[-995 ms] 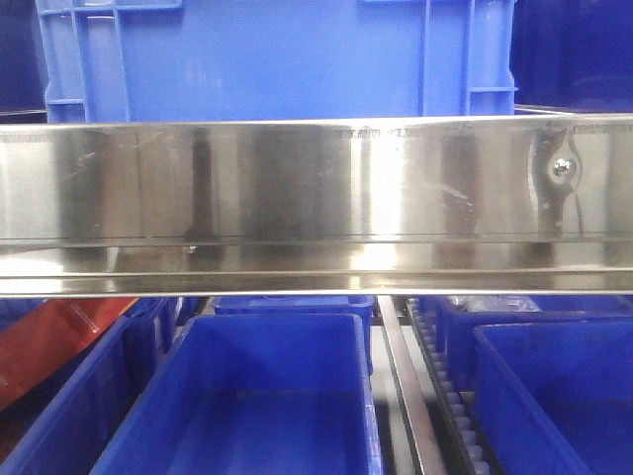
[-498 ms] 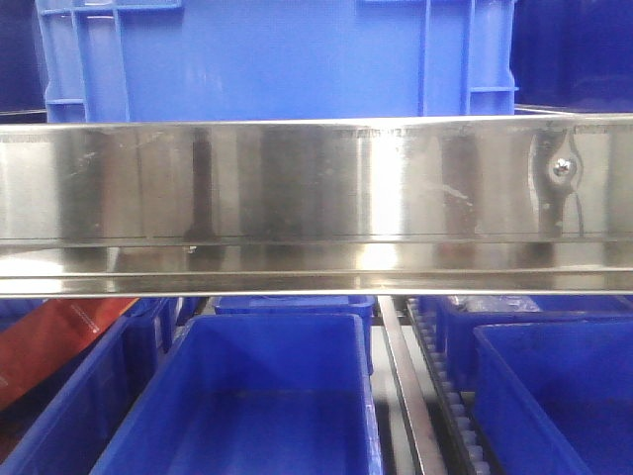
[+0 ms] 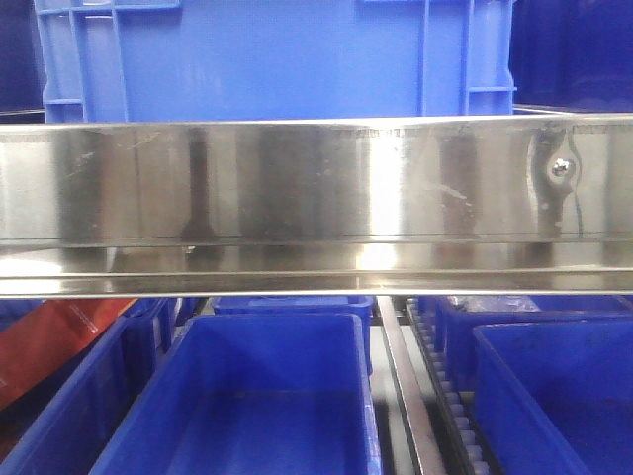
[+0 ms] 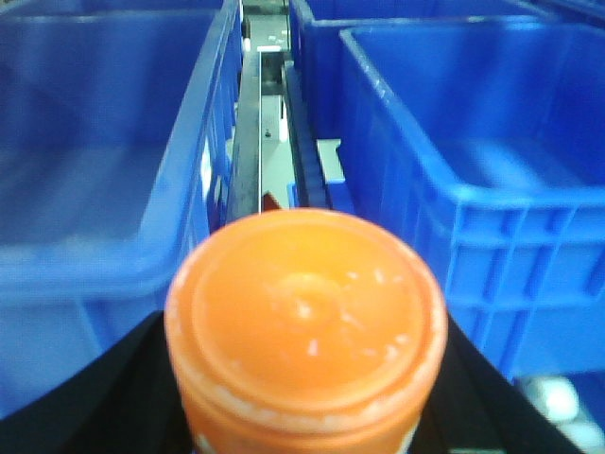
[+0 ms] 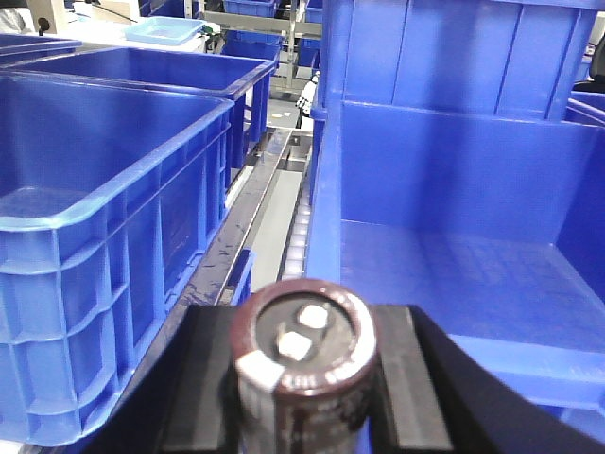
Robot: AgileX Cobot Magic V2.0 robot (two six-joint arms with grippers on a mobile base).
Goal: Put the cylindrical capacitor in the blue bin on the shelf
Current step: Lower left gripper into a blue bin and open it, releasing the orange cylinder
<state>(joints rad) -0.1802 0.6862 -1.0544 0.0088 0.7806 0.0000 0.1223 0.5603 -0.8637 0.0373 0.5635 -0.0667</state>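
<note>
Right wrist view: right gripper closed on cylindrical capacitor. Black fingers press both sides of dark sleeve, silvery top toward camera. Capacitor upright, just short of blue bin, near its front left corner, apparently not yet over bin floor. Bin rests on shelf, steel rail spanning front view; no arm visible there. Left gripper seemingly clamped on orange-capped bottle; contact hidden beneath cap. Grasp done; carry over bin and release remain.

A white-flecked orange lid sits close up; a red-orange strip slants at lower left; a pale-blue tray rests far back.
</note>
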